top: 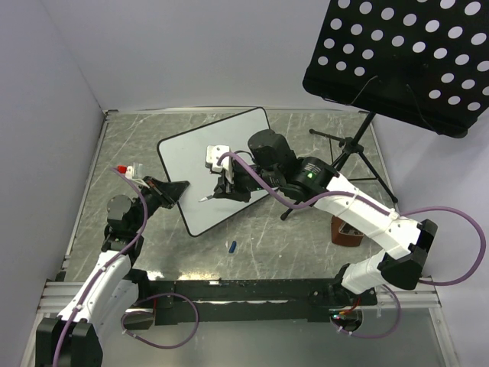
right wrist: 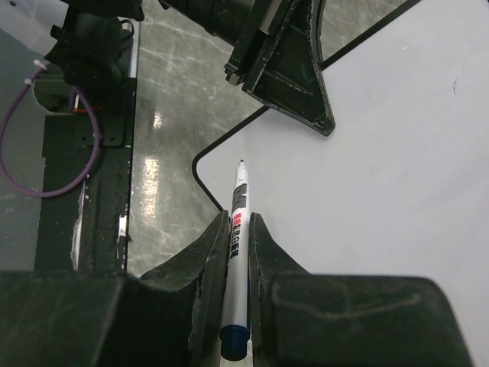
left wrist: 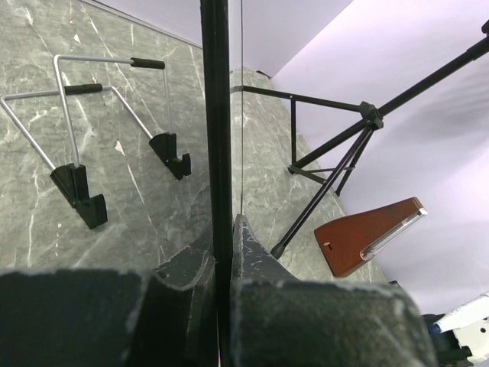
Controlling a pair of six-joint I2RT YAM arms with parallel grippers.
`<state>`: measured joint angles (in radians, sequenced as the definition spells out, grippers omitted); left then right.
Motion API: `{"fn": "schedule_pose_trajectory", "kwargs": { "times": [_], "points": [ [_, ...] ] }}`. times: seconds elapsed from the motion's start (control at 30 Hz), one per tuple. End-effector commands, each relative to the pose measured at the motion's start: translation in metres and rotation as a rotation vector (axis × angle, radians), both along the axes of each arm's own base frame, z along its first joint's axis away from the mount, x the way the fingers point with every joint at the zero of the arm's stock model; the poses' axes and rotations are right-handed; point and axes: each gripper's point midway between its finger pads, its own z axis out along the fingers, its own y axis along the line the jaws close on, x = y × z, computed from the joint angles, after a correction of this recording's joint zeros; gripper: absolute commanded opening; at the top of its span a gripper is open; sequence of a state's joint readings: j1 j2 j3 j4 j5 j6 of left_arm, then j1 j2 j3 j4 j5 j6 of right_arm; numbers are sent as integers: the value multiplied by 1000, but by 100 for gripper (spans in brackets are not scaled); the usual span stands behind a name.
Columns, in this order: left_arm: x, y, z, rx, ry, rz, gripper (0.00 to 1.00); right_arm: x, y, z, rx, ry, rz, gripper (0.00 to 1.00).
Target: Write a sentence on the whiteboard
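Observation:
The whiteboard [top: 189, 155] is held tilted above the table, a white board with a thin black rim. No sentence shows on its visible surface [right wrist: 382, 153]. My left gripper [top: 174, 191] is shut on the board's left edge, which runs as a black bar [left wrist: 216, 115] between its fingers [left wrist: 224, 237]. My right gripper [top: 219, 189] hovers over the board's lower part, shut on a white marker [right wrist: 239, 222] with a blue end. The marker tip [right wrist: 241, 163] points at the board near a rounded corner; I cannot tell whether it touches. The left gripper [right wrist: 294, 84] also appears in the right wrist view.
A black perforated music-stand panel [top: 397, 53] on a tripod [top: 348, 149] rises at the back right. A brown wooden wedge-shaped object [top: 348, 233] stands by the right arm. A small blue cap [top: 231, 246] lies near the front. A wire easel [left wrist: 114, 115] sits behind the board.

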<state>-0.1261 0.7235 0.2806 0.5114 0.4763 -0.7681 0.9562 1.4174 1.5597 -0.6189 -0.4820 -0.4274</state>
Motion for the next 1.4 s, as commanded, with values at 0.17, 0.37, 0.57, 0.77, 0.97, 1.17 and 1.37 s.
{"fn": "schedule_pose_trajectory", "kwargs": {
  "times": [0.17, 0.37, 0.57, 0.77, 0.97, 1.17, 1.37],
  "points": [
    [0, -1, 12, 36, -96, -5, 2, 5, 12, 23, 63, -45, 0, 0],
    [-1, -1, 12, 34, -96, -2, 1, 5, 13, 21, 62, -42, 1, 0],
    [-1, -2, 11, 31, -93, -1, 1, 6, 18, 22, 65, -48, 3, 0],
    [0, -2, 10, 36, -86, 0, 1, 7, 25, 34, 79, -83, 8, 0],
    [1, -3, 9, 32, -81, -4, 1, 12, 35, 39, 92, -95, -1, 0],
    [0, -4, 7, 26, -69, -16, 1, 27, 46, 46, 122, -120, -53, 0],
    [0, -4, 5, 14, -64, -15, 1, 74, 45, 54, 158, -162, -251, 0]
  ]
}}
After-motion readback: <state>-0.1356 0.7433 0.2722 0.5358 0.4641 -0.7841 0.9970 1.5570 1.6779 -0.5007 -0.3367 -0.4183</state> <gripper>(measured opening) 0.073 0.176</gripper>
